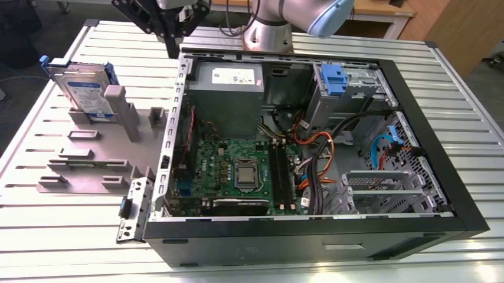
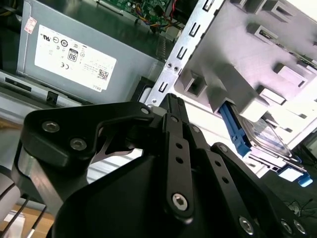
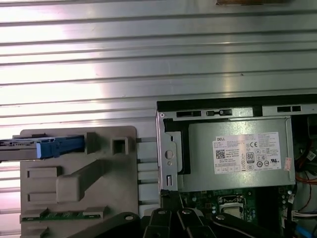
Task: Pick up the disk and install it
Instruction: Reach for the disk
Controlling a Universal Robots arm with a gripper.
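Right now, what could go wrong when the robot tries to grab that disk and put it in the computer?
1. The gripper hangs close to the computer case's metal edge, so swinging toward the disk might bump it.
2. The disk stands on edge in the grey holder; an off-centre grab could tip or jam it.
3. Loose orange and black cables lie near the drive bay and might snag the disk.

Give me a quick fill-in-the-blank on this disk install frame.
1. The disk stands on edge in a grey fixture, on the exterior view's ___ of the computer case.
2. Its carrier rails are ___.
3. The power supply bears a ___ sticker.

Missing words: left, blue, white.
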